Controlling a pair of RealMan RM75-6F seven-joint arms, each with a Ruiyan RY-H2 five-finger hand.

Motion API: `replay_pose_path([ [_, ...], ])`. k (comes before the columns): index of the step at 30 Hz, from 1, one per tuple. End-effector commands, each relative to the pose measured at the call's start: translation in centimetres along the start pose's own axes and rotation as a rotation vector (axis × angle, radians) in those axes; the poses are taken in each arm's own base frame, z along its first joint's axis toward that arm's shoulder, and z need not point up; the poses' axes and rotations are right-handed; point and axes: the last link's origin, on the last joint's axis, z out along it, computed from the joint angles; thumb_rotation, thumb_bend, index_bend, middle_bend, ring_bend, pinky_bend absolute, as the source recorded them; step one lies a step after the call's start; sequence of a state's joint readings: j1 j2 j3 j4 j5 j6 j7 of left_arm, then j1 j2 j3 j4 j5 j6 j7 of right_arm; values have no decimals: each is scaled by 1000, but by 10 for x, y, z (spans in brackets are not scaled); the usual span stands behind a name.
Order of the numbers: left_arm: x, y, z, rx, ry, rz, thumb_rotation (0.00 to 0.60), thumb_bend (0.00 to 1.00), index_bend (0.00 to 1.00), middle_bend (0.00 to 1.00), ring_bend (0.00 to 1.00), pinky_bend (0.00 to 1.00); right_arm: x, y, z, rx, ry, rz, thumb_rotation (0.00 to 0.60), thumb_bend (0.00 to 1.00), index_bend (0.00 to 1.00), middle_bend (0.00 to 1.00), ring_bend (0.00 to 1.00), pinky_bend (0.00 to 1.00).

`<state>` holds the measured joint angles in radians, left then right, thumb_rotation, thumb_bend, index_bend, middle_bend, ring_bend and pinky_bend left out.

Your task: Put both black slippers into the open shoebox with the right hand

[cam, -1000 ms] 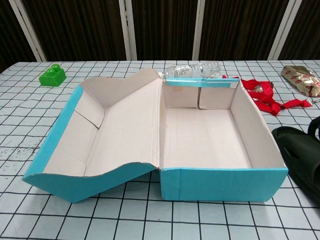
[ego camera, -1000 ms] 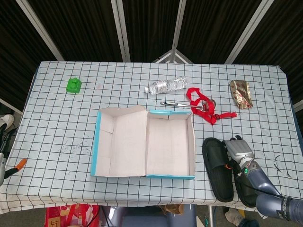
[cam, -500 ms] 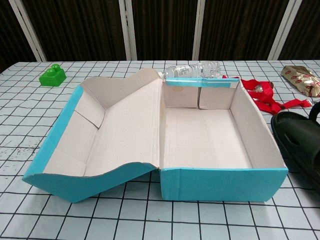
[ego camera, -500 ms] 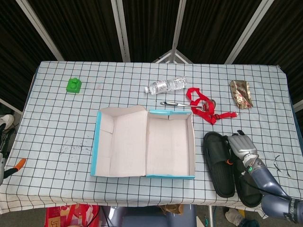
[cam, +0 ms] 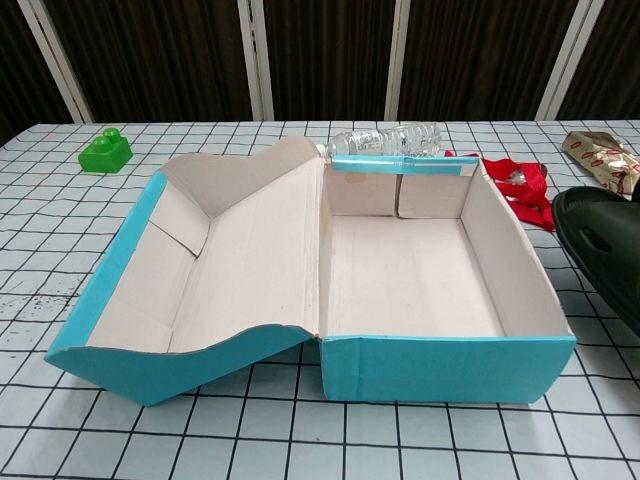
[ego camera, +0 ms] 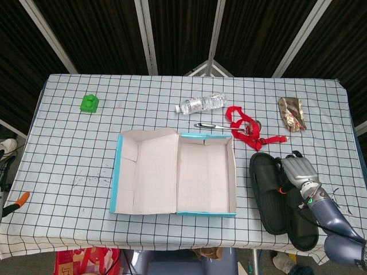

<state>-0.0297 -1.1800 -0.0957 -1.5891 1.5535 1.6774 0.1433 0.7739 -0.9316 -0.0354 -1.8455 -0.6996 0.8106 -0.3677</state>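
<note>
Two black slippers lie at lower right. One open shoebox, one water bottle, one green toy block, one red strap, one foil wrapper, one pen.

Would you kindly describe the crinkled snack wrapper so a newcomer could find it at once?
Start at the open blue cardboard shoebox mid-table and look to the far right corner of the checked tablecloth. There, beyond the red strap, lies the crinkled gold-and-red foil wrapper, the only shiny, crumpled thing there.

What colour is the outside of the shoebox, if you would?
Light blue outside, shoebox; the chest view shows it best.
</note>
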Motion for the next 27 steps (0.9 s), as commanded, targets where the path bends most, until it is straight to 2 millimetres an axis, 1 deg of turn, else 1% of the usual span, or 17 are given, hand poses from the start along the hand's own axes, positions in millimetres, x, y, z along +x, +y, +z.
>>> replay_pose_path([
  [1, -1, 0, 0, -1, -2, -2, 600, 72, 130, 0, 0, 99, 13, -4, -3, 7, 23, 13, 600, 395, 543, 457, 207, 51],
  [4, -1, 1, 0, 0, -4, -8, 600, 72, 130, 0, 0, 99, 26, -10, -8, 25, 52, 45, 600, 394, 543, 457, 207, 51],
  [7, -1, 1, 1, -2, -5, -10, 600, 72, 130, 0, 0, 99, 44, -21, -14, 64, 111, 96, 600, 394, 543, 457, 207, 51],
  [13, 2, -1, 1, -2, 16, -23, 600, 73, 132, 0, 0, 99, 68, -40, -23, 148, 228, 170, 600, 395, 549, 457, 207, 51],
  [16, 4, -2, 2, 5, 32, -33, 600, 72, 132, 0, 0, 99, 74, -50, -26, 183, 265, 210, 600, 394, 552, 459, 210, 51],
  [20, 5, -4, 2, 10, 45, -48, 600, 73, 133, 0, 0, 99, 76, -64, -27, 223, 292, 272, 600, 395, 564, 467, 219, 51],
  [27, 9, -6, 4, 6, 86, -74, 600, 73, 133, 0, 0, 99, 74, -94, -26, 295, 312, 435, 600, 415, 577, 484, 232, 51],
])
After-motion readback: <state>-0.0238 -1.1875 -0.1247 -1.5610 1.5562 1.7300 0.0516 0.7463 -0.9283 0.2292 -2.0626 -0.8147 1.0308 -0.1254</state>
